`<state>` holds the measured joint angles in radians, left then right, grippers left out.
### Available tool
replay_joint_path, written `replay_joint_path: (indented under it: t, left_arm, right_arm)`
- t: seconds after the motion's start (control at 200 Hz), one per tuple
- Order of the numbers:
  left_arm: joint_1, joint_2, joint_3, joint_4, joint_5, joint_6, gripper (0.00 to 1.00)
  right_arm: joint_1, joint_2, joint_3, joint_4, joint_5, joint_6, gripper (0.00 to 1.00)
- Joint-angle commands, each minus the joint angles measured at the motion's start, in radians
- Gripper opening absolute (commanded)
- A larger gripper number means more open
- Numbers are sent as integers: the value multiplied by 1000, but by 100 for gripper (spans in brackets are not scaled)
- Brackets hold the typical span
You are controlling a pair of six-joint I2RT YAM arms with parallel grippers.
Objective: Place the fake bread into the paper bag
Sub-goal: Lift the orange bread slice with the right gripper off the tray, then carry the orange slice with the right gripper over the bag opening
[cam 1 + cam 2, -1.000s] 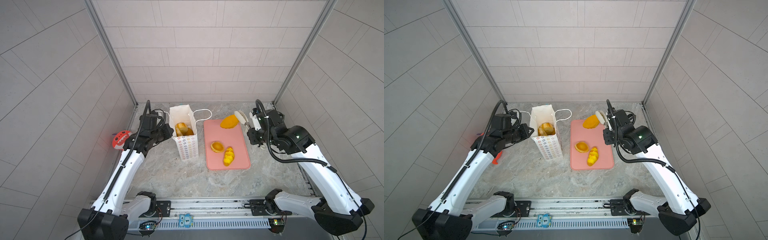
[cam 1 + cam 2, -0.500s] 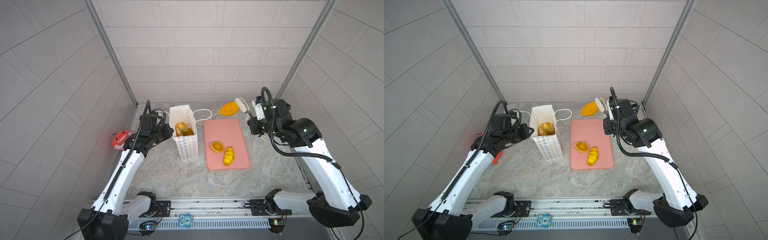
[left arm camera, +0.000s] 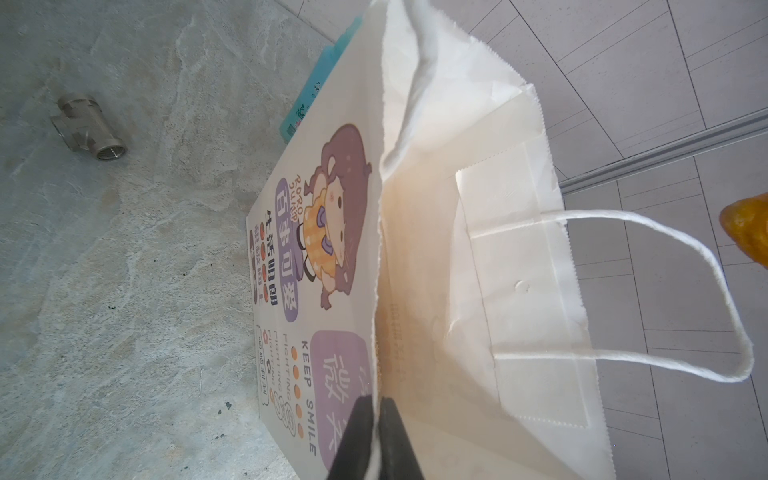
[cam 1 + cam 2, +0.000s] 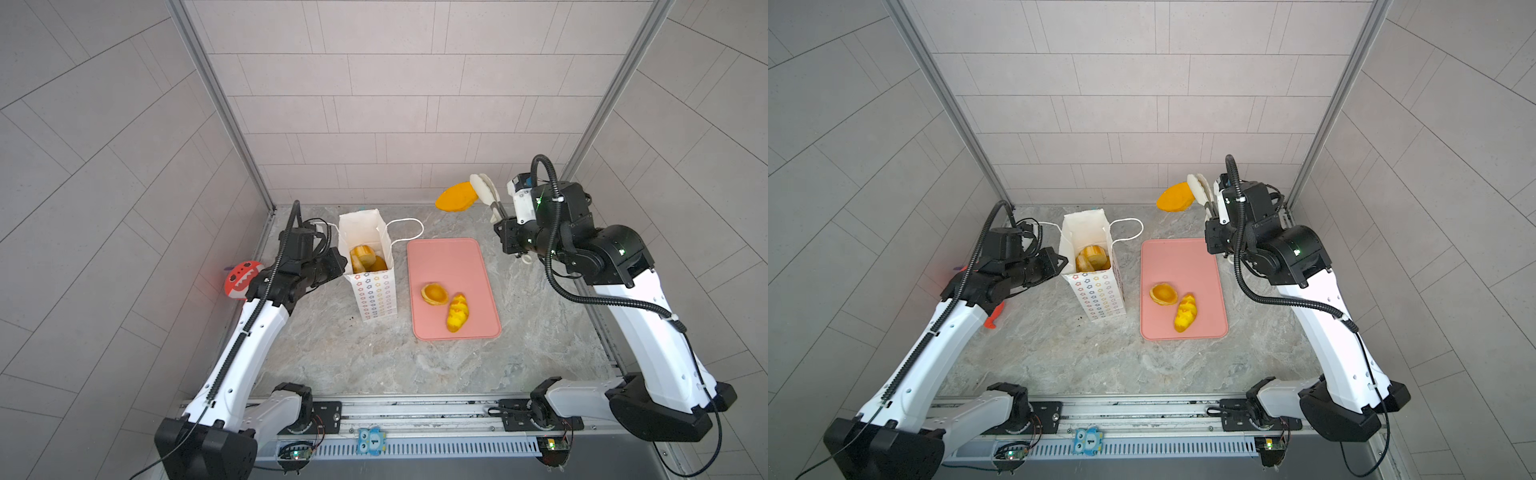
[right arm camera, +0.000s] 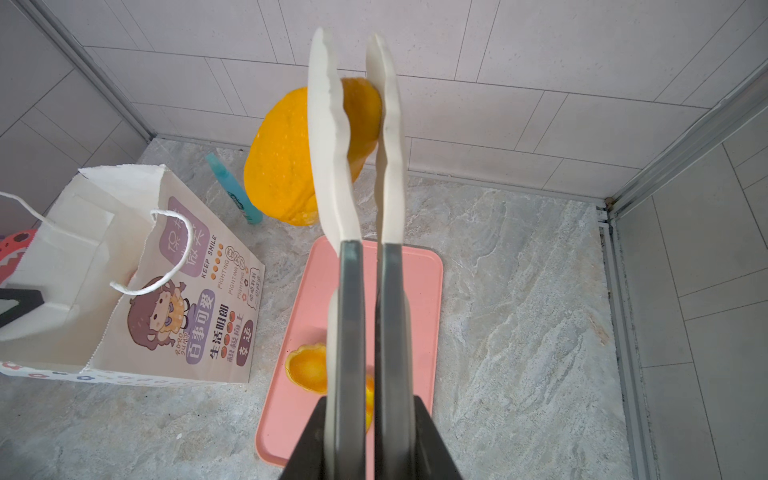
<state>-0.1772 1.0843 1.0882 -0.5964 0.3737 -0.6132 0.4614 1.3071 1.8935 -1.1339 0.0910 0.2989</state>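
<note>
**Paper bag (image 4: pixel 374 295) held open; bun gripped in tongs**

Upright with loaves (image 4: pixel 365 257) inside, it is pinched at the rim by the left gripper (image 3: pixel 376 419). A tart (image 4: pixel 434 294) and a ridged loaf (image 4: pixel 457 318) are seen on the pink tray (image 4: pixel 444 262). An orange bun (image 4: pixel 455 198) is held aloft near the back wall by white tongs (image 4: pixel 484 193) squeezed in the right gripper (image 5: pixel 371 249). It is well caught, so a drop is unlikely.

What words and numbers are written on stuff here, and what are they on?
"KEEP SMILE": paper bag, printed side.
"FIGHTING": same bag, small print.
"百事可爱": bag, white on purple.
"生活明朗": bag, black characters.
"1": blue tag, at the front in both top views.
Too small or blurred: the bag's other lines, the teal strip's print.
</note>
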Motion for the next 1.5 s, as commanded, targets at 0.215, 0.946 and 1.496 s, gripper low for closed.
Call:
replay_joint_path:
  t: [0.215, 0.946, 1.496]
  left_arm:
    - [-5, -17, 33, -6, 0, -1, 10]
    - [-8, -8, 42, -6, -2, -7, 10]
    - [-12, -9, 43, -6, -4, -7, 10]
  right_arm:
    - [-5, 5, 78, 35, -23, 10, 17]
    - [38, 26, 105, 109, -151, 54, 17]
    - [296, 136, 150, 101, 8, -8, 17]
